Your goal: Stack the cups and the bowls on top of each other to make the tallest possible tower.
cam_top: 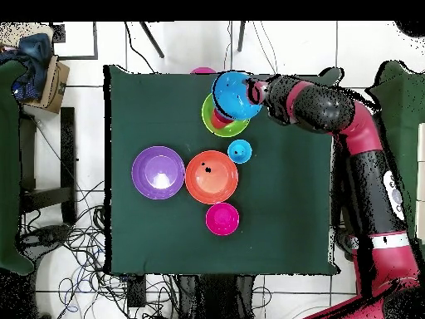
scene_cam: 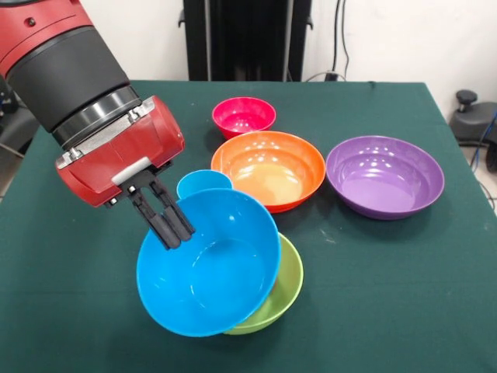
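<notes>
The gripper (scene_cam: 172, 227) has its fingers pinched shut on nothing, over the inside of the blue bowl (scene_cam: 213, 272) near its rim. The bowl is tipped steeply, its mouth facing the front camera, and it is over the green bowl (scene_cam: 283, 291), which sits on the table (scene_cam: 70, 295) and peeks out from below and to the right of it. From this angle you cannot tell whether blue is touching green or just clear of it.

Just behind the blue bowl's rim stands the light blue cup (scene_cam: 200, 183), upright, right beside the orange bowl (scene_cam: 268, 167). Orange sits mid-table, mouth up. The purple bowl (scene_cam: 384, 176) is beside it on the right of the front view, close but apart. The small pink bowl (scene_cam: 244, 116) sits at the far side of orange, near its rim.

From overhead, something red shows inside the green bowl (cam_top: 236, 126) under the blue one; what it is cannot be told. The arm (cam_top: 365, 158) reaches in along the table's edge.
</notes>
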`<state>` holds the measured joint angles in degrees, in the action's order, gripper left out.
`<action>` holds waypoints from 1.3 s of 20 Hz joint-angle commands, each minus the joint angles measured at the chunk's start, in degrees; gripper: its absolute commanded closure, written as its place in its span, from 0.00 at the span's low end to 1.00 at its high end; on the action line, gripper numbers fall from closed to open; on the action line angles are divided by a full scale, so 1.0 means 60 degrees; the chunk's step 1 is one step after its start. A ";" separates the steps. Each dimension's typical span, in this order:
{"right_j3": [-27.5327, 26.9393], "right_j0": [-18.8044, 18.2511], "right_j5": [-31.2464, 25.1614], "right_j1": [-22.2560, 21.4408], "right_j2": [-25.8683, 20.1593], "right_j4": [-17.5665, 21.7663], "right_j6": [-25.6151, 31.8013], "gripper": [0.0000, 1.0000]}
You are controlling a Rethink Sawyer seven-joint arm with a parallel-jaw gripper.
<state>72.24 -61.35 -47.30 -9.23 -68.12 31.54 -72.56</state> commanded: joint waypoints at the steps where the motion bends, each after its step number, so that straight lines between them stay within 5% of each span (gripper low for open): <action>1: 0.0064 0.0513 0.0219 0.0148 0.0470 0.0427 0.2198 1.00; 11: 0.0265 0.1082 0.0631 -0.0321 0.0860 0.0681 0.0933 1.00; 18: 0.0803 0.2042 0.1704 -0.0778 0.2033 0.1589 -0.0335 1.00; 26: 0.0660 0.2593 0.1477 -0.0671 0.2966 0.1634 -0.0016 1.00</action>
<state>73.43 -49.27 -37.84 -13.95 -61.15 36.17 -72.56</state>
